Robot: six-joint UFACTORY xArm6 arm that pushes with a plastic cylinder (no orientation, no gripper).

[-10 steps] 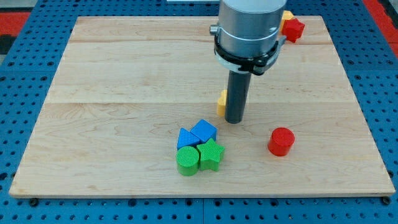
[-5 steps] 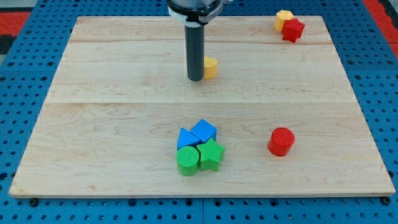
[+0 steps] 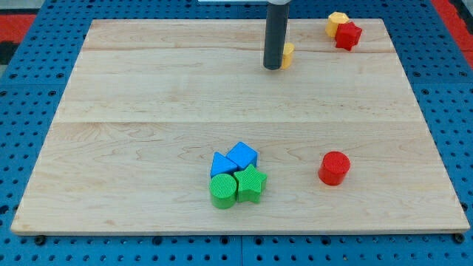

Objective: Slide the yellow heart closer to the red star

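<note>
**Rod beside the heart, star off toward two o'clock**

My tip point(image 3: 273, 68) presses against the yellow heart point(image 3: 287, 54), sitting at its nine o'clock, so a push would send it toward the red star point(image 3: 348, 35). There is no hand here, only a bare rod gripping nothing. It stands upright, the arm above cut off by the view's top. The heart lies near the board's point(image 3: 148, 111) far edge; the star sits at its two o'clock, touching a yellow block point(image 3: 337, 21).
</note>
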